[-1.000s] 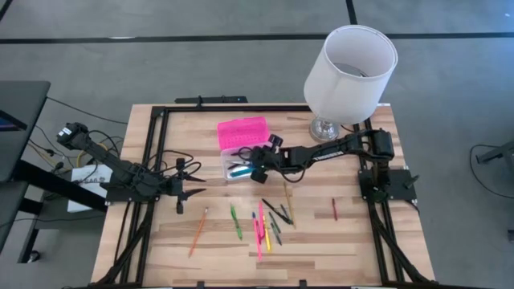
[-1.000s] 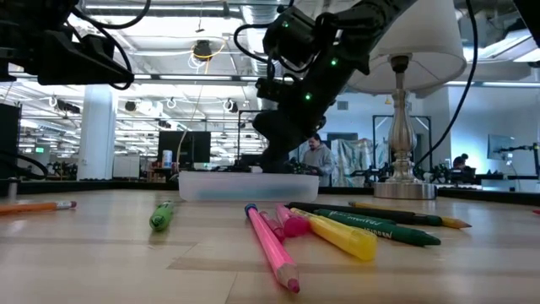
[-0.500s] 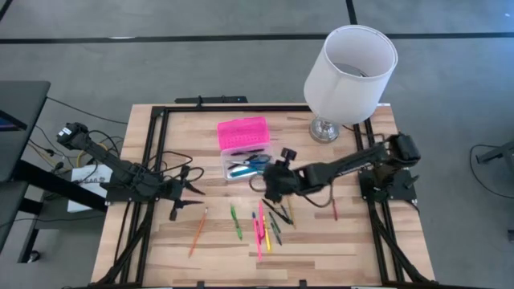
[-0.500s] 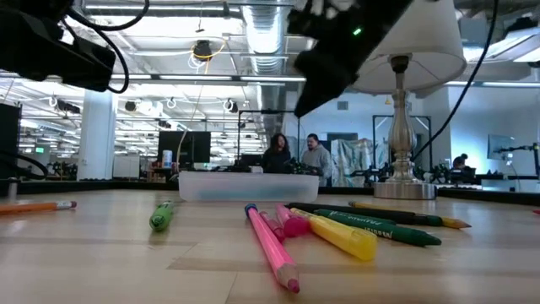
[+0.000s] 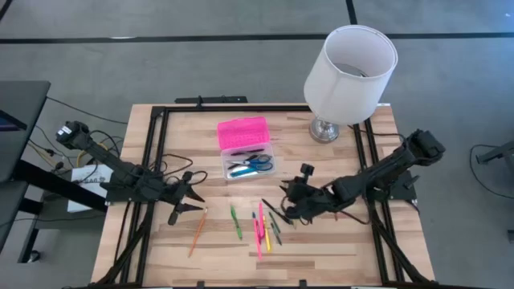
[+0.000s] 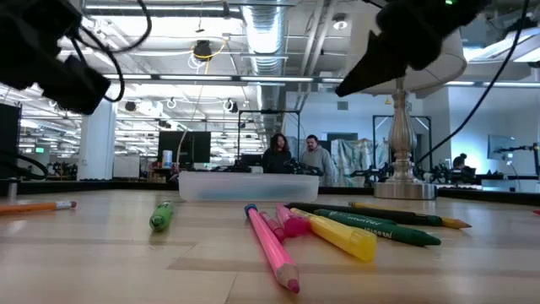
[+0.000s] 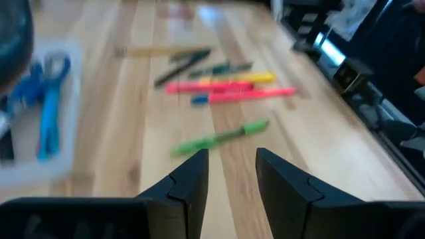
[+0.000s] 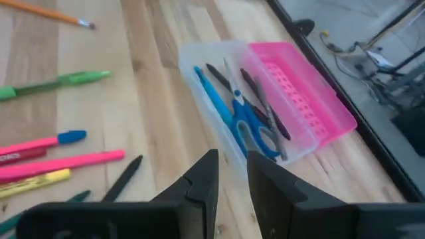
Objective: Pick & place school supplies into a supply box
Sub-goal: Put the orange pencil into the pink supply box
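The left gripper [image 5: 178, 210] is hovering over the left part of the table [image 5: 321, 257], fingers slightly parted and holding nothing, just left of an orange pencil [image 5: 197, 230] lying on the wood. Right of that a green marker [image 5: 235, 221] is lying alone. Far of it, mid-table, the supply box [image 5: 246, 167] is sitting open, its pink lid [image 5: 242, 132] flipped to the far side; blue scissors [image 5: 259, 164] and a few dark and blue pens are lying in the clear base. In the right wrist view the same scissors [image 8: 251, 126] are showing inside the clear base [image 8: 199, 56]. Near of the box a cluster is lying loose: pink pencils [image 5: 259, 233], a yellow marker [image 5: 267, 235], a dark green pen [image 5: 275, 231]. The right gripper [image 5: 287, 203] is hanging above the right edge of that cluster, over dark pens [image 5: 275, 210], fingers slightly apart, gripping nothing. Farther right a red pen [image 5: 335, 210] is lying alone. A white lamp [image 5: 351, 72] is standing at the far right corner. In the low view, two people [image 6: 294, 156] are standing in the room behind.
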Motion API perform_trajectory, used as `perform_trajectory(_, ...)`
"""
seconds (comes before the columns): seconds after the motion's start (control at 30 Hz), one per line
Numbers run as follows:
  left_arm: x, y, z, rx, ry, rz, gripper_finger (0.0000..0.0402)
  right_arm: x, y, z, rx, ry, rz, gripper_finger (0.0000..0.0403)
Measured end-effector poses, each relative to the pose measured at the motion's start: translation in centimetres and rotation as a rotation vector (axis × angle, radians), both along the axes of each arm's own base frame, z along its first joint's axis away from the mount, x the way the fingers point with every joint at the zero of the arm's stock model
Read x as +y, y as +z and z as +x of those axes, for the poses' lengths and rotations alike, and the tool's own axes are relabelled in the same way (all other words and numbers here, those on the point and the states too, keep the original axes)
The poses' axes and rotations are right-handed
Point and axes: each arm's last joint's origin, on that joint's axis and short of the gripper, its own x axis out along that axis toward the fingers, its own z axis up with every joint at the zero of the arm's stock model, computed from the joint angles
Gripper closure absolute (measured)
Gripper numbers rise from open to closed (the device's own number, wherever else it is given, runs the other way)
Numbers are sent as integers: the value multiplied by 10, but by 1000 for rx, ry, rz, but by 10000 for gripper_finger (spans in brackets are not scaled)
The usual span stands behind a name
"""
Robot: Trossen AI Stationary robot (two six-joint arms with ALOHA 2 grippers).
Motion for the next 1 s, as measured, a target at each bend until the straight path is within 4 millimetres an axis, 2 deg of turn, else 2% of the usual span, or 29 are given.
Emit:
perform_trajectory(0.23, -14, -21, 7, 155, 78, -84, 280, 13, -27, -20, -70, 54, 12, 329)
perform_trajectory(0.4, -26, -30, 12, 263, 126, -159, 280, 21, -39, -31, -112, 94, 18, 329)
perform_trajectory(0.6, -46, -28, 22, 393, 161, -162, 280, 30, -39, -38, -148, 125, -36, 329)
perform_trajectory(0.83, -61, -26, 35, 599, 303, -100, 280, 30, -36, -37, -169, 123, -32, 329)
perform_trajectory(1.0, -71, -33, 44, 691, 297, -99, 280, 32, -35, -38, -184, 130, -19, 329)
